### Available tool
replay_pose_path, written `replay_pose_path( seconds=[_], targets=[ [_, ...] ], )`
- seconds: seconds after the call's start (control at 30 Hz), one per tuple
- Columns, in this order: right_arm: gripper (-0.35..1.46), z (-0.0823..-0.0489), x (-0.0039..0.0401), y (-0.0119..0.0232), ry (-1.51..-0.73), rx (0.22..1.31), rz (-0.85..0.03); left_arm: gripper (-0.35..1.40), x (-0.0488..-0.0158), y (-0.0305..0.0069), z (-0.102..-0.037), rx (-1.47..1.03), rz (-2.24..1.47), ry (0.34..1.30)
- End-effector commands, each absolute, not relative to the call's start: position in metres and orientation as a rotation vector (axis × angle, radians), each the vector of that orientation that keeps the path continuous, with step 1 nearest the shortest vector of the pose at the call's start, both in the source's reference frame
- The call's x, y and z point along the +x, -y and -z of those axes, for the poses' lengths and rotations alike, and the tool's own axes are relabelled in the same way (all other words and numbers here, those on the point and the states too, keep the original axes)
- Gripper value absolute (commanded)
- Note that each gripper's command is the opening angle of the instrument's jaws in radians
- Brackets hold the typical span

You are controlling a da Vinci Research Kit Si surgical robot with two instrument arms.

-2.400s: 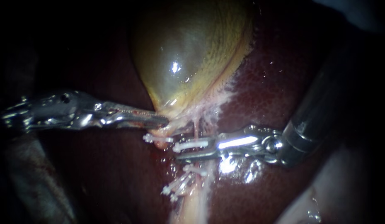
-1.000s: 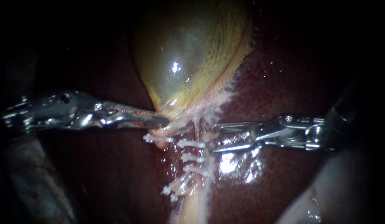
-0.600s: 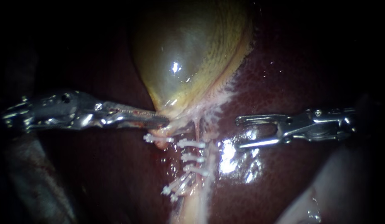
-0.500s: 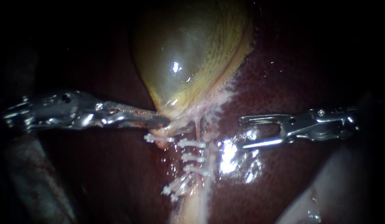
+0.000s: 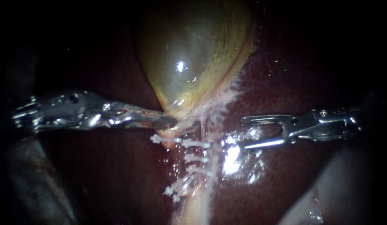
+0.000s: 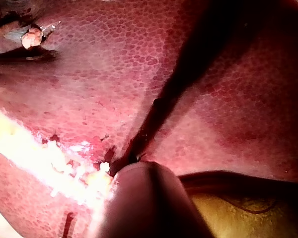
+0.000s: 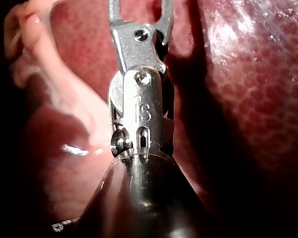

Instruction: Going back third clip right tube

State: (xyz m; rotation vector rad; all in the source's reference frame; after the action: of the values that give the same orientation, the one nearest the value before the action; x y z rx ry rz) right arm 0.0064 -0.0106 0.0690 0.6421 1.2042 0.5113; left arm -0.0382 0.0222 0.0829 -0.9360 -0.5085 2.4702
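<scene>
clips: three across right tube, centre
right instrument: jaws spread, empty, mid-right
left instrument: pinching gallbladder
remaining: probably only retreat

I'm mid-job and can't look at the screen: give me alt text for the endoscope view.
The right instrument, jaws open and empty, lies over the liver, apart from a pale tube crossed by three white clips. The left instrument reaches the lower end of the gallbladder from the other side.
</scene>
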Motion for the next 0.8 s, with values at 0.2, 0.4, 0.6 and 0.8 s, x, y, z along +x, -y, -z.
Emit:
replay_pose_path(
  seconds=[0.2, 0.4, 0.6, 0.8],
  targets=[
    [0.43, -0.069, 0.0065, 0.0107, -1.206, 0.642, -0.511, -0.35, -0.0397, -0.0215, -0.0844, -0.939, -2.469, 0.501],
    [0.42, -0.069, 0.0066, 0.0108, -1.206, 0.642, -0.511, -0.35, -0.0399, -0.0216, -0.0846, -0.94, -2.469, 0.503],
    [0.42, -0.069, 0.0066, 0.0108, -1.207, 0.641, -0.51, -0.35, -0.0402, -0.0215, -0.0849, -0.942, -2.469, 0.508],
    [0.42, -0.0691, 0.0066, 0.0109, -1.207, 0.641, -0.51, -0.35, -0.0402, -0.0215, -0.0849, -0.942, -2.469, 0.508]
  ],
)
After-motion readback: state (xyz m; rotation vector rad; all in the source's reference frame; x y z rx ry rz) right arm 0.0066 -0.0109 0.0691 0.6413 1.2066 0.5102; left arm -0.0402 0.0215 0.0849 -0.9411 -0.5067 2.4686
